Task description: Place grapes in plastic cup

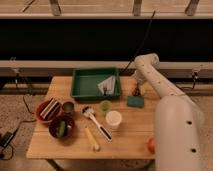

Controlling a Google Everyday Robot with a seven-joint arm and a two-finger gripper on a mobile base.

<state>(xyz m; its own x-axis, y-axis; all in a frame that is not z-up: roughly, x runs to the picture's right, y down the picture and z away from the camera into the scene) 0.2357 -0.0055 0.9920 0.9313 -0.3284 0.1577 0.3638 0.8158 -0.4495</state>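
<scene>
Camera view shows the gripper right above the small bunch of dark reddish-purple grapes, which lies right of the short light green plastic cup and slightly farther back; whether it grips them I cannot tell.

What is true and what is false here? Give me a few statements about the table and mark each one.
1. The tool hangs over the green tray. False: the tool is right of the green tray, just behind the teal sponge.
2. The light green cup stands next to the white cup. True.
3. The grapes are in the light green cup. False: the grapes are at the tool, by the sponge.
4. An orange fruit lies near the table's front right corner. True.
</scene>
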